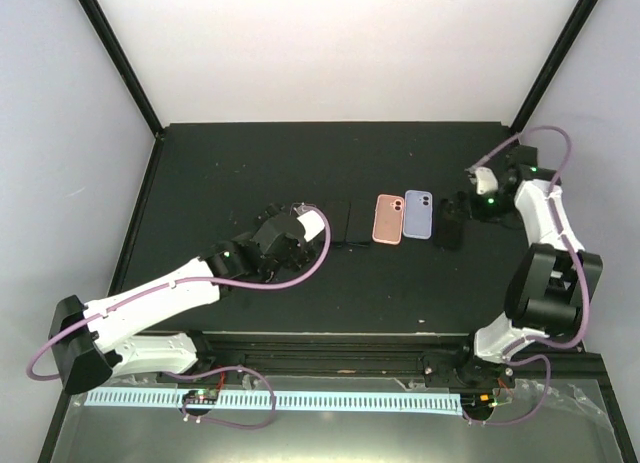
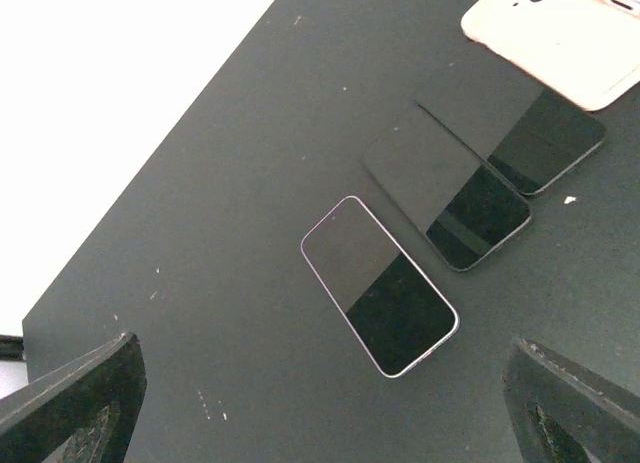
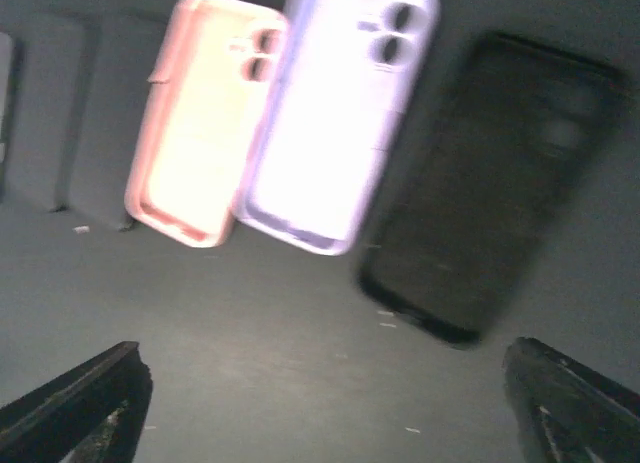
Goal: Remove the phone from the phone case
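Three bare phones lie face up in a row in the left wrist view: a silver-edged phone (image 2: 380,286) nearest, then two dark phones (image 2: 447,203) (image 2: 520,138). My left gripper (image 2: 322,363) (image 1: 298,225) is open and empty, hovering just short of the silver-edged phone. A pink case (image 3: 205,118) (image 1: 388,219), a lavender case (image 3: 335,113) (image 1: 418,215) and a black case (image 3: 490,183) (image 1: 450,223) lie side by side; the pink and lavender ones look empty, and the black one is blurred. My right gripper (image 3: 325,355) (image 1: 470,205) is open and empty, above the mat near the black case.
The black mat (image 1: 250,173) covers the table between white walls. Black frame posts (image 1: 115,53) stand at the back corners. A rail (image 1: 330,343) runs along the near edge by the arm bases.
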